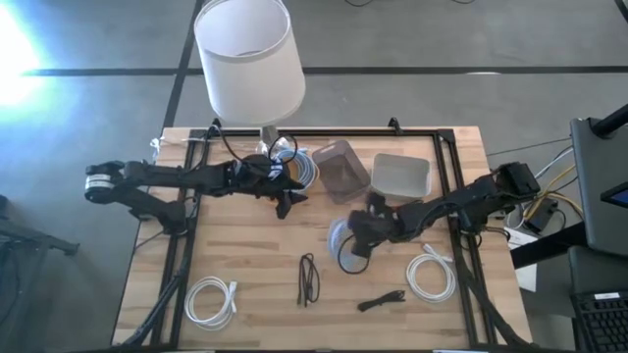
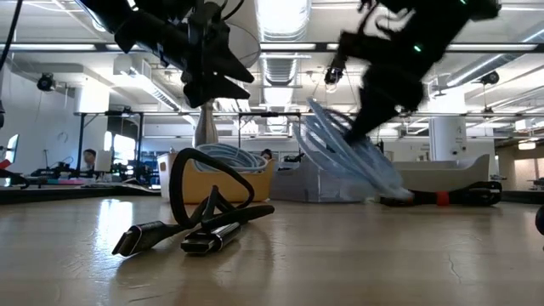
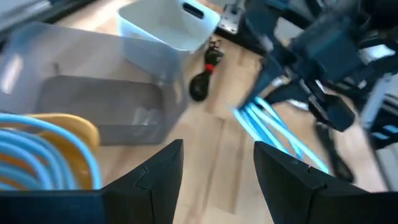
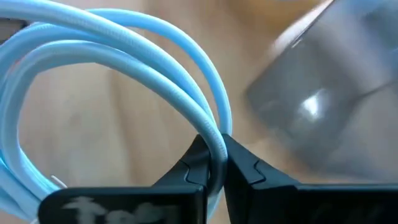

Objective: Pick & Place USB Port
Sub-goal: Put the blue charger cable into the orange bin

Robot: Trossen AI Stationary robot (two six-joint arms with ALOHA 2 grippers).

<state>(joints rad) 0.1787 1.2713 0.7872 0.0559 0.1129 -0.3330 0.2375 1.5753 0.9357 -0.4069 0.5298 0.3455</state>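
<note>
Blue cable [image 4: 124, 68]: coil cut off at the right wrist view's edge. Grey bin [image 4: 336, 106]: blurred, partly out of frame.

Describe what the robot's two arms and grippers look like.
Both arms are dark, slim and jointed. The left arm has a pale band at its outer end. The left gripper has two flat, black, angular fingers; the right gripper has matching black fingers with notched tips.

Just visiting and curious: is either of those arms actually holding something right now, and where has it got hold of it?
Yes. The right tool is shut on the light blue coiled cable, pinching its strands at one side of the loop. The left tool is open and holds nothing.
</note>
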